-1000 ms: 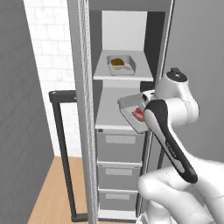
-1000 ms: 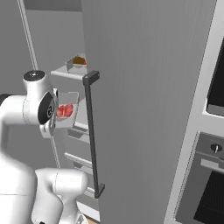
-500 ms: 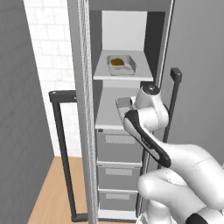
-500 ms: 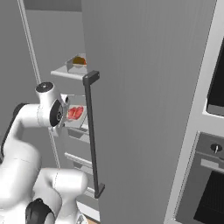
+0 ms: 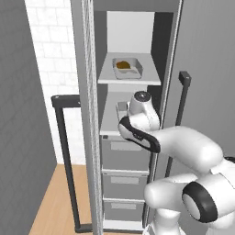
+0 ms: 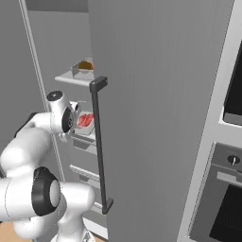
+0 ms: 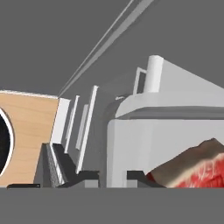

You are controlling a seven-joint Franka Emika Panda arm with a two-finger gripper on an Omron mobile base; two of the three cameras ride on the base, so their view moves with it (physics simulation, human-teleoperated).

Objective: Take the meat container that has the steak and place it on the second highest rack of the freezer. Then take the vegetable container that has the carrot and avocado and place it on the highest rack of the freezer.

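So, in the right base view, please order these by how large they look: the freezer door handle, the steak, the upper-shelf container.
1. freezer door handle, clearly largest.
2. upper-shelf container, though partly hidden.
3. steak.

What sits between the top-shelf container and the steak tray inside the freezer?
In the right base view, just the upper shelf and a bare gap below it separate the container from the steak tray.

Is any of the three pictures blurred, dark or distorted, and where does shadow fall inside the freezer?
Left base view: sharp and evenly lit; the freezer back wall is bright, its right inner side shaded. Right base view: equally sharp, no glare on the door. Hand view: tilted and very close, so the steak and its container look large and soft-edged.
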